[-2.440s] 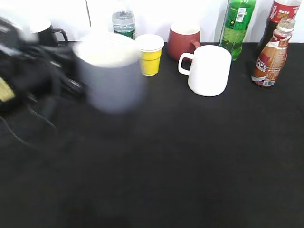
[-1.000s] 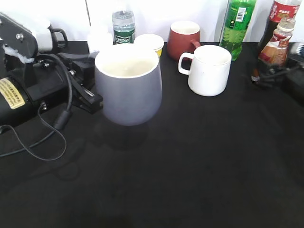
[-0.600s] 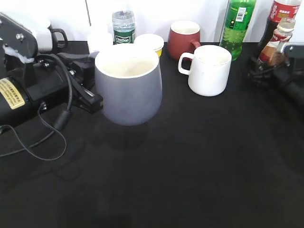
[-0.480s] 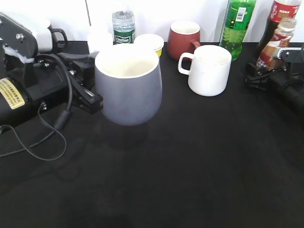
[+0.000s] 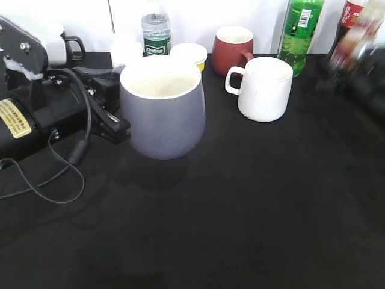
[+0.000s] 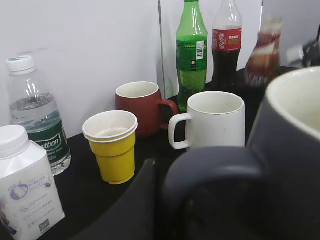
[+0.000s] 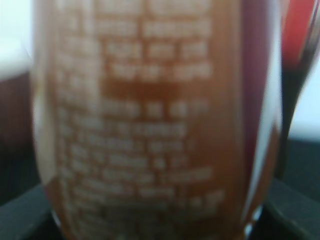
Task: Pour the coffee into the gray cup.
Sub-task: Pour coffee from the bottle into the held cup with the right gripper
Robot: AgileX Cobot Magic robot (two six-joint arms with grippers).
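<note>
The gray cup hangs a little above the black table at centre left, upright, with a white inside. My left gripper is shut on its loop handle; one dark finger shows beside the handle in the left wrist view. The coffee bottle is a tilted, motion-blurred brown shape at the far right. It also shows blurred in the left wrist view. Its brown label fills the right wrist view. My right gripper is shut on it; the arm is a dark blur.
A white mug, red mug, yellow paper cup, water bottle, green bottle and cola bottle line the back. A black mug and white carton stand at the back left.
My right gripper came in from the right, took hold of the coffee bottle, and now moves it up off the table in a blur. The gray cup and left arm stay still.
</note>
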